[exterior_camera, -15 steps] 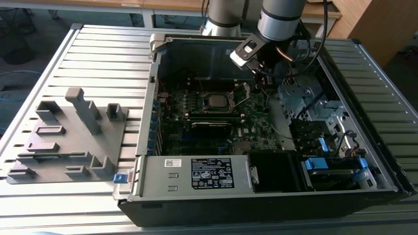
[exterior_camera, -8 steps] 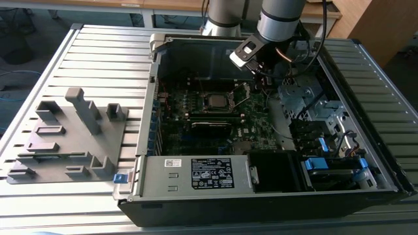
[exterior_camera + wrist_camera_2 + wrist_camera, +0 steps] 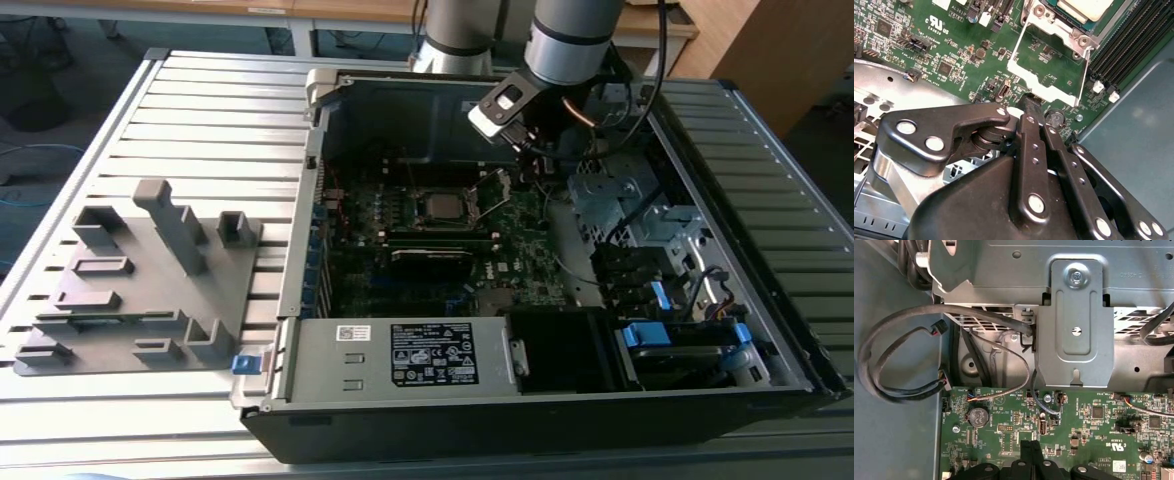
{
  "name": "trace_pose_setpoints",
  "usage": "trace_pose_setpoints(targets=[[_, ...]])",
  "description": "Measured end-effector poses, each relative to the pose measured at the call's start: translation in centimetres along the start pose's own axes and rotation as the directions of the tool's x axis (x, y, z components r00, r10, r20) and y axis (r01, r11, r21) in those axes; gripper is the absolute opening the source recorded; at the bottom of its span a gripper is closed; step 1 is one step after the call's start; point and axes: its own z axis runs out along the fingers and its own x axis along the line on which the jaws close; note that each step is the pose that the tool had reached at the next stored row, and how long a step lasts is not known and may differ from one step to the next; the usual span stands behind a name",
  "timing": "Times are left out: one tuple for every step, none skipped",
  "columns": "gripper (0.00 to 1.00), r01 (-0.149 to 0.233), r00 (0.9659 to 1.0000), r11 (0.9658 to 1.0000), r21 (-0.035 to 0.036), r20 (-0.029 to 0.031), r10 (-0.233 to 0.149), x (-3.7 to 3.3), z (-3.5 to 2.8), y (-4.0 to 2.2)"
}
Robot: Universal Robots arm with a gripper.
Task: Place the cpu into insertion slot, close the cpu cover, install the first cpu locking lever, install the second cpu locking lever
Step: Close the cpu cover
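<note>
The pincer [image 3: 1031, 105] hangs inside the open computer case [image 3: 314, 365], low over the motherboard [image 3: 954, 50]. Its fingers are drawn together, and the tips sit near the free edge of the cpu cover [image 3: 1046, 90]. That thin edge is not pinched between them. The cpu cover is swung open, clear of the insertion slot [image 3: 1054, 20]. The cpu [image 3: 1086, 7] lies seated in the insertion slot, silver top facing up. In the exterior view, the case rests on the slatted desk [image 3: 200, 110].
</note>
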Motion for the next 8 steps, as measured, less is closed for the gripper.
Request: trace_pose_setpoints(targets=[[0.11,0.000,1.0000,1.0000,0.0005,-0.0001,0.000,0.00,0.00,0.00],[0.11,0.000,1.0000,1.0000,0.0010,0.0000,0.000,0.00,0.00,0.00],[0.11,0.000,1.0000,1.0000,0.0015,0.0000,0.000,0.00,0.00,0.00],[0.11,0.000,1.0000,1.0000,0.0021,-0.0001,0.000,0.00,0.00,0.00],[0.11,0.000,1.0000,1.0000,0.0022,-0.0001,0.000,0.00,0.00,0.00],[0.11,0.000,1.0000,1.0000,0.0021,-0.0003,0.000,0.00,0.01,-0.05],[0.11,0.000,1.0000,1.0000,0.0022,-0.0002,0.000,0.01,0.01,-0.17],[0.11,0.000,1.0000,1.0000,0.0022,-0.0002,0.000,0.01,0.01,-0.34]])
